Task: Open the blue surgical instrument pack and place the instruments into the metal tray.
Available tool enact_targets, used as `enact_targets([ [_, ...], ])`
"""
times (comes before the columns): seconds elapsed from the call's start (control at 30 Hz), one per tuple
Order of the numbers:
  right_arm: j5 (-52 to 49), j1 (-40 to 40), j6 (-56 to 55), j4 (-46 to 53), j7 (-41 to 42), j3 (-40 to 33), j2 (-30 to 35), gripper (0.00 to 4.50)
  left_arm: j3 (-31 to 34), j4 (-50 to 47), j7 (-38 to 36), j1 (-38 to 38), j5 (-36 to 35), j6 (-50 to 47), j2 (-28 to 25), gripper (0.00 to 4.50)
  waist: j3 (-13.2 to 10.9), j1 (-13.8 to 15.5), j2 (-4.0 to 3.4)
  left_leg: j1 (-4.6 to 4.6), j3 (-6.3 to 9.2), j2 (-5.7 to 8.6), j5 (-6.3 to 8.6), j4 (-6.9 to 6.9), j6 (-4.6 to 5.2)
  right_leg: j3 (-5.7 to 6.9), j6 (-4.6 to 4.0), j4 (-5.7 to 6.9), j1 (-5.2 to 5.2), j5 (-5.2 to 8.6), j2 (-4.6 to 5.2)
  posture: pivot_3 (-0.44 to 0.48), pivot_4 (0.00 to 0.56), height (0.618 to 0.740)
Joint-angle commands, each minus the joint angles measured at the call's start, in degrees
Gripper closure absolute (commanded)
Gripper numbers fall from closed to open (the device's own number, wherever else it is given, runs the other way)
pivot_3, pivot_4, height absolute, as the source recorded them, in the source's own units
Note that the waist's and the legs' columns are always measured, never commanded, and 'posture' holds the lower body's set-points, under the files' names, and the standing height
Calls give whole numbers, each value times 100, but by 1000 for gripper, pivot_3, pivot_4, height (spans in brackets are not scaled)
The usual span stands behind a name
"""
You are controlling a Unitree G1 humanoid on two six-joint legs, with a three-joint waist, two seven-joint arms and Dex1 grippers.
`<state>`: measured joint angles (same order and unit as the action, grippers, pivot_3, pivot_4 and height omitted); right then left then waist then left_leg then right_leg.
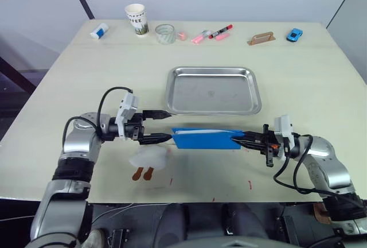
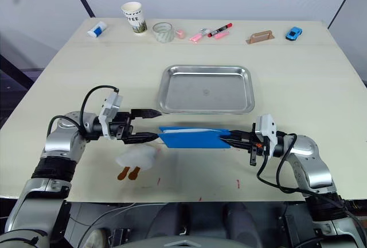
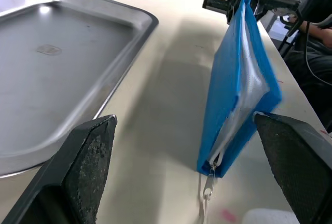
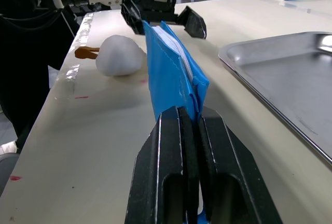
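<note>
White lump point(image 1: 150, 157) nearest; right fingers point(image 1: 245, 140) pinch blue pack point(image 1: 206, 139); left fingers point(image 1: 157, 126) spread; tray point(image 1: 213, 90) beyond.

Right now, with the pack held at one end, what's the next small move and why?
Probably close the open left gripper on the pack's free end. The right gripper clamps the blue pack upright at its far end, and the metal tray holds no instruments yet.

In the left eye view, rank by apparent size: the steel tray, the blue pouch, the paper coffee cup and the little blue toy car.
1. Shiny rectangular stainless-steel tray
2. Flat blue soft pouch, held at one end by the right hand
3. White paper coffee cup
4. Tiny blue toy car
The cup and car sit farther back, so they look smaller.
</note>
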<state>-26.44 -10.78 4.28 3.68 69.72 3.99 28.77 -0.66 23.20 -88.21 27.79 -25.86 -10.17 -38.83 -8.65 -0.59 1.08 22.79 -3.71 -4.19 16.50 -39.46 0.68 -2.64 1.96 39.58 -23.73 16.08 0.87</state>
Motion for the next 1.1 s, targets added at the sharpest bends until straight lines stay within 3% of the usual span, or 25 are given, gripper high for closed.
enact_targets([
  [0.03, -51, -98, -132, 91, 38, -50, -8, 4500, -34, -162, -157, 148, -35, 8, 101, 407, 0, 1, 0, 0, 0, 0, 0, 0, 0, 0, 0, 0, 0, 0, 0, 0, 150, 718],
  [0.1, -49, -95, -138, 83, 37, -50, -9, 4500, -54, -203, -224, 145, -28, 6, 122, 895, 0, 0, 0, 0, -1, 0, 0, 0, 0, 0, 0, 0, 0, 0, 0, 0, 150, 718],
  [0.27, -36, -112, -146, 69, 22, -42, -27, 4500, -124, -304, -364, 117, -83, -146, 133, 3390, 0, 0, 0, 0, 1, 0, 0, 0, 0, 0, 0, 1, 0, 0, 0, 0, 150, 718],
  [0.37, -29, -124, -150, 64, 18, -30, -40, 4500, -168, -391, -410, 79, -125, -241, 112, 4481, 0, 0, 0, 0, 1, 0, 0, 0, 0, 0, 0, 2, 0, 0, 0, 0, 150, 718],
  [0.83, -287, -159, 293, 49, 3, -120, 49, 4500, -148, -513, -324, -36, -122, -213, 136, 4481, 0, 0, 0, -1, 0, 0, 0, 0, 0, 0, 0, 2, 0, 0, 0, 0, 150, 718],
  [1.03, -539, -37, 702, 319, 145, -233, 369, 2272, -112, -486, -289, -54, -116, -199, 127, 4500, 0, 0, 0, -1, 0, 0, 0, 0, 0, 0, 0, 2, 0, 0, 0, 0, 150, 718],
  [1.07, -575, -16, 735, 362, 146, -257, 413, 1512, -113, -482, -285, -55, -117, -197, 128, 4500, 0, 1, 0, -1, 1, 0, 0, 0, 0, 0, 0, 2, 0, 0, 0, 0, 150, 718],
  [1.1, -595, -10, 761, 388, 143, -270, 435, 1289, -113, -474, -286, -51, -118, -194, 127, 4500, 0, 1, 0, -1, 2, 0, 0, 0, 0, 0, 0, 2, 0, 0, 0, 0, 150, 718],
])
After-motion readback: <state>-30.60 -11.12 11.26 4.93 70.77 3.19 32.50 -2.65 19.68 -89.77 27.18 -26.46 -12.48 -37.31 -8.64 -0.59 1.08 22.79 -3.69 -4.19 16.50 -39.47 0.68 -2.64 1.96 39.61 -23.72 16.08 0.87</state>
